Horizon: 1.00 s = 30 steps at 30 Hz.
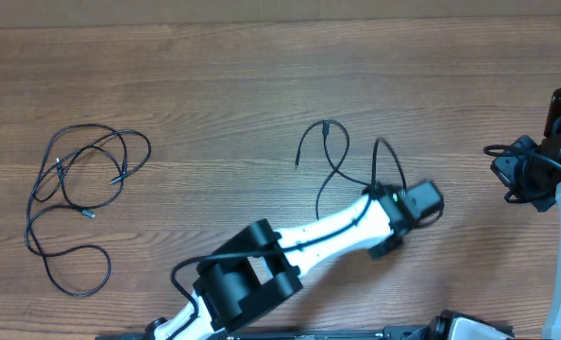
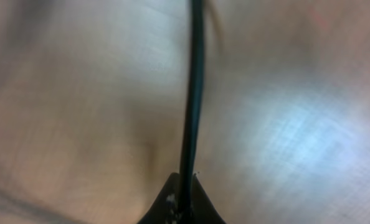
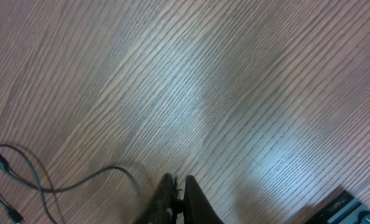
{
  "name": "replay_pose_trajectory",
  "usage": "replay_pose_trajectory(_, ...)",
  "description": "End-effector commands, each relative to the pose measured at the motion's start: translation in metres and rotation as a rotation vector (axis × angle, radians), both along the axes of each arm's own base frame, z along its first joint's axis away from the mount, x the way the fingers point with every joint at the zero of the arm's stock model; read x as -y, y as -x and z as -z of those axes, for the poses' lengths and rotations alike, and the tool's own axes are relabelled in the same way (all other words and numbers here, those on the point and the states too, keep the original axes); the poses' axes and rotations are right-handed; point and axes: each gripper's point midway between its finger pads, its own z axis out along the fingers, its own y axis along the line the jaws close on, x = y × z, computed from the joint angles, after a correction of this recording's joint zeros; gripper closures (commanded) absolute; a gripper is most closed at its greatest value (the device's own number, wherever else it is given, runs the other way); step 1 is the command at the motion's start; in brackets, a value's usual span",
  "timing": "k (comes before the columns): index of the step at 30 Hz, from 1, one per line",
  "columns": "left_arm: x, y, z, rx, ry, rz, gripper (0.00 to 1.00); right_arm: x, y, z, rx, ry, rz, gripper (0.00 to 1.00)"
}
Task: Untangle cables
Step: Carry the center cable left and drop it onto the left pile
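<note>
**Black cable pinched in left gripper**

Black cable (image 2: 194, 93) runs straight away from the left gripper (image 2: 184, 200), whose fingertips are pressed together on it. The left wrist view is blurred, so finer detail is unreadable. From overhead, the rest of this cable curls in open loops on the wooden table (image 1: 262, 66) just ahead of that gripper, and one plug tip lies at its far end. The other cables (image 1: 77, 194) lie in loose overlapping loops well apart from the left gripper, off to the side away from the right arm. The right gripper (image 3: 179, 196) has its fingertips pressed together over the wood, well apart from the left gripper. A cable length with a plug shows near its fingers; which cable, cannot tell.
</note>
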Motion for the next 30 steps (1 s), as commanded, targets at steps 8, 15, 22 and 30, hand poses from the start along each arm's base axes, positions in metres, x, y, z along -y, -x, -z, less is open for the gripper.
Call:
replay_pose_trajectory(8, -0.136, -0.151, -0.167, 0.318, 0.14, -0.615, 0.96, 0.002, -0.002, -0.011, 0.03, 0.016, -0.004, 0.96)
replay_pose_trajectory(15, -0.358, -0.139, -0.168, 0.133, -0.098, -1.311, 0.96, 0.002, -0.001, -0.01, 0.025, 0.014, -0.003, 0.96)
replay_pose_trajectory(22, -0.497, -0.114, -0.204, 0.238, -0.124, -1.675, 0.96, 0.002, 0.001, -0.01, 0.02, 0.012, -0.003, 0.96)
replay_pose_trajectory(30, -0.61, -0.071, -0.287, 0.529, 0.067, -2.033, 0.96, 0.001, 0.001, -0.01, 0.016, 0.011, -0.003, 0.96)
